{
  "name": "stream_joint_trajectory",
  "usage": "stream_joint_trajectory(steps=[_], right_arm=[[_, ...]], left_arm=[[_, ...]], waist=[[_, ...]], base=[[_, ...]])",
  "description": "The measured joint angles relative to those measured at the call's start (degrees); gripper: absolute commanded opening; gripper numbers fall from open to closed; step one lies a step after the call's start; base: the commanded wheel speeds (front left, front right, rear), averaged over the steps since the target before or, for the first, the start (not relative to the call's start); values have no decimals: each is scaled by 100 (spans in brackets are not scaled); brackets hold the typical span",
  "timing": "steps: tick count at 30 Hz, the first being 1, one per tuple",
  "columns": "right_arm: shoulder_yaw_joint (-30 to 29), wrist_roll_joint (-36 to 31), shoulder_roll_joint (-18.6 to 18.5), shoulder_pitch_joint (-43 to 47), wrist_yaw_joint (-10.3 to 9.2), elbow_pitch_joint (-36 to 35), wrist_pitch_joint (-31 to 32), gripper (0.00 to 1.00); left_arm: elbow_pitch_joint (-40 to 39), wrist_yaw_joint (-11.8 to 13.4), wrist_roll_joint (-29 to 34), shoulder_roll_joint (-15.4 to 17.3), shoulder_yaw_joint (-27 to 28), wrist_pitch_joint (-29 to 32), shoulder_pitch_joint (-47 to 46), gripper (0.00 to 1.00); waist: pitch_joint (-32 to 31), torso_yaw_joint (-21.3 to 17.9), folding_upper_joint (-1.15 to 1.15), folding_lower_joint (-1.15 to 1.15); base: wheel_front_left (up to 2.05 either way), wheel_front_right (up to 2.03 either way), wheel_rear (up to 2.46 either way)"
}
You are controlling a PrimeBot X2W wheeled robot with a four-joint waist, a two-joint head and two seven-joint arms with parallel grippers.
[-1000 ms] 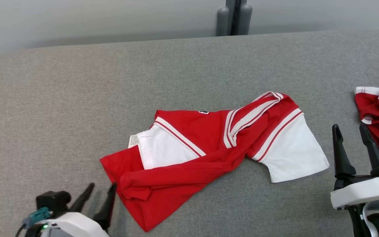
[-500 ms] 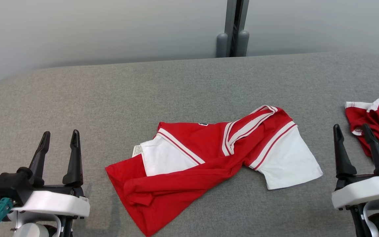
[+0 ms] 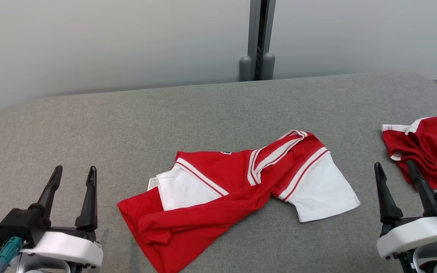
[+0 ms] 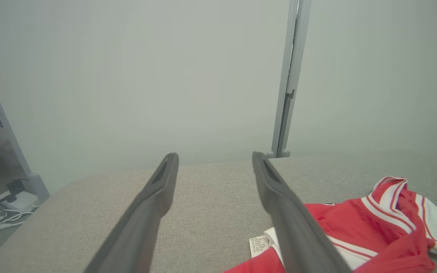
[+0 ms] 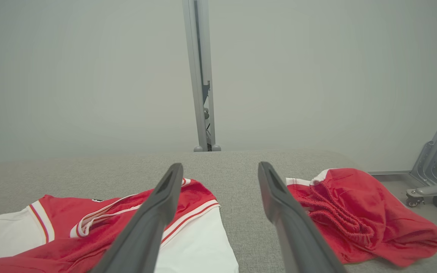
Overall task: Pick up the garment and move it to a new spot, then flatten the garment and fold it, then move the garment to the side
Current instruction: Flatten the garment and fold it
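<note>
Grey cloth-covered surface [image 3: 203,110] carries the crumpled red-and-white shirt [image 3: 237,182] at mid-frame, probably light, limp and best pinched at its hem corners or white sleeve, while left tool [image 3: 75,168] at lower left and right tool [image 3: 393,163] at lower right stand wide, empty.

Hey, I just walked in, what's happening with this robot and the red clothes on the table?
A two-armed robot is working on a red and white shirt, which lies crumpled and unfolded in the middle of the grey padded table. Its left jaws and right jaws stand open and empty, one pair on each side of the shirt. Another bunched red garment lies far right.
</note>
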Motion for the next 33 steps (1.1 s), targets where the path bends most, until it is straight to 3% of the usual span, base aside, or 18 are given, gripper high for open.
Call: stream_joint_trajectory(steps=[19,27,33], right_arm=[[15,66,0,-21,0,-97,34,100],[190,129,1,-129,0,-38,26,100],[187,167,1,-151,0,65,-18,100]], left_arm=[[-280,103,-44,15,-175,391,-26,100],[283,-403,-711,-171,-777,1706,-205,100],[738,-655,-1050,-254,-901,2054,-202,100]], waist=[[163,63,0,0],[446,20,0,0],[570,-32,0,0]], base=[[0,0,0],[0,0,0],[0,0,0]])
